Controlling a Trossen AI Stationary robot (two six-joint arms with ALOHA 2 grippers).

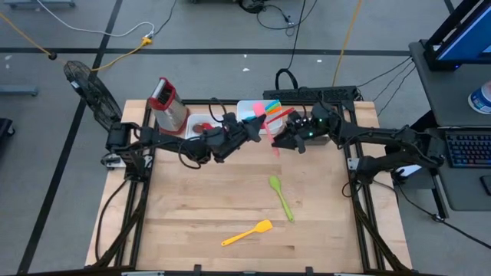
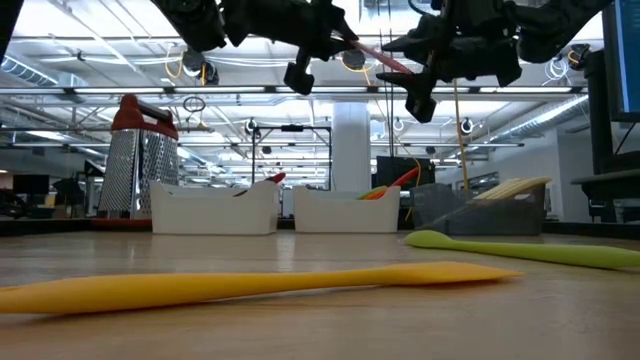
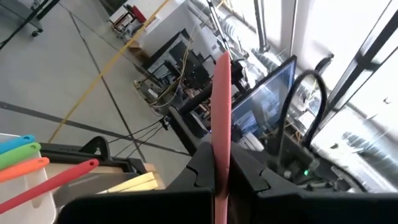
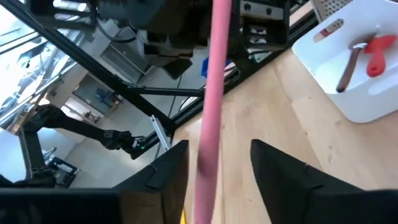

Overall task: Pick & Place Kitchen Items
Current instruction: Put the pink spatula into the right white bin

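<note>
While both arms meet high over the back of the counter (image 1: 230, 207), the scene reads as follows.

Left tool: the left tool (image 1: 253, 129) is closed tight on one end of a pink utensil (image 3: 221, 118), holding it up in the air above the back of the counter.

Right tool: the right tool (image 1: 282, 140) faces the left one from the other side; in the right wrist view its two dark fingers (image 4: 283, 177) stand apart on either side of the pink shaft (image 4: 210, 106), not pressed against it, so it is partly open around the utensil without a visible grip.

Pink utensil: it spans the gap between the two tools, well clear of the wood, as the low view shows (image 2: 372, 55).

Green spoon: a green spoon (image 1: 280, 197) lies flat on the bare wood near the middle of the counter, right of centre.

Yellow spatula: a yellow spatula (image 1: 247, 232) lies nearer the front edge, apart from the green spoon.

Middle white tray: a white tray (image 1: 247, 110) at the back holds several bright handles, blue, green, orange and red (image 1: 278, 115).

Left white tray: a second white tray (image 4: 348, 74) holds a brown-handled spoon (image 4: 349, 65) and a red utensil (image 4: 378, 50).

Dark tray: a dark tray (image 2: 470, 212) at the back right carries pale handles (image 2: 515, 188).

Grater box: a red-topped metal box (image 1: 167, 103) stands at the back left, beside the left white tray.
</note>
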